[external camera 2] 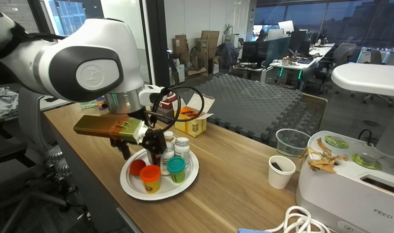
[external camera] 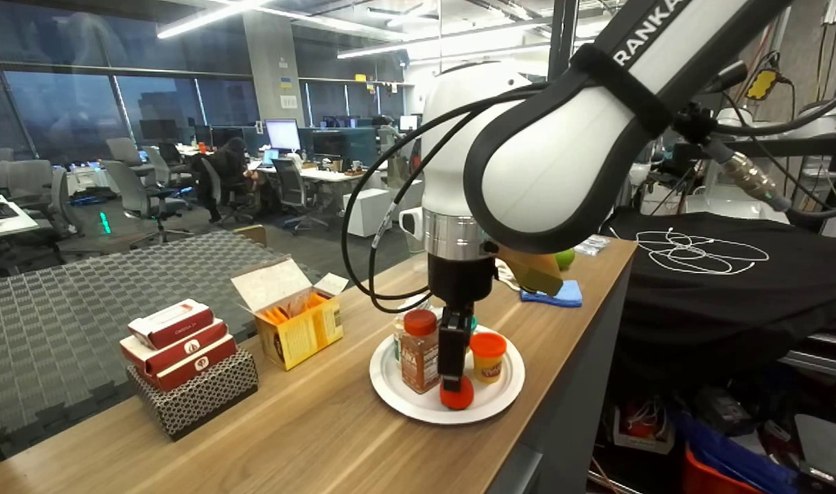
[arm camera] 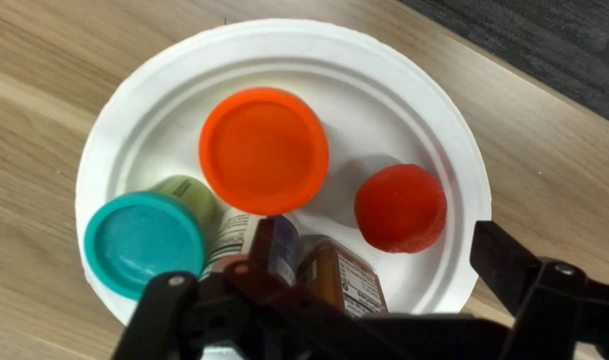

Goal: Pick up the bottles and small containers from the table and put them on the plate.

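Bottles [external camera 2: 182,149] and small containers [external camera 2: 150,181] stood together on the plate [arm camera: 284,40], among them a red-capped brown jar [external camera: 419,360], a teal-lidded tub [arm camera: 144,245] and an orange-lidded tub [arm camera: 264,150]. A red lump [arm camera: 401,208] lay near the plate's rim. Over the plate, the gripper [external camera 2: 141,160] had its fingers [arm camera: 502,260] spread, one beside the jar and the white bottles; whether it touched them could not be told. Probably the step was a release, so the good move was to rise straight up off the plate, fingers wide, before swinging aside, since a sideways brush could have tipped the crowded pieces. Away from the plate on the table [external camera: 335,425] stood a yellow carton [external camera: 301,336], and farther off a stack of boxes [external camera: 184,343]. Beyond those, seen from the plate, a blue-and-orange thing [external camera 2: 101,103] was too small to identify as another container.
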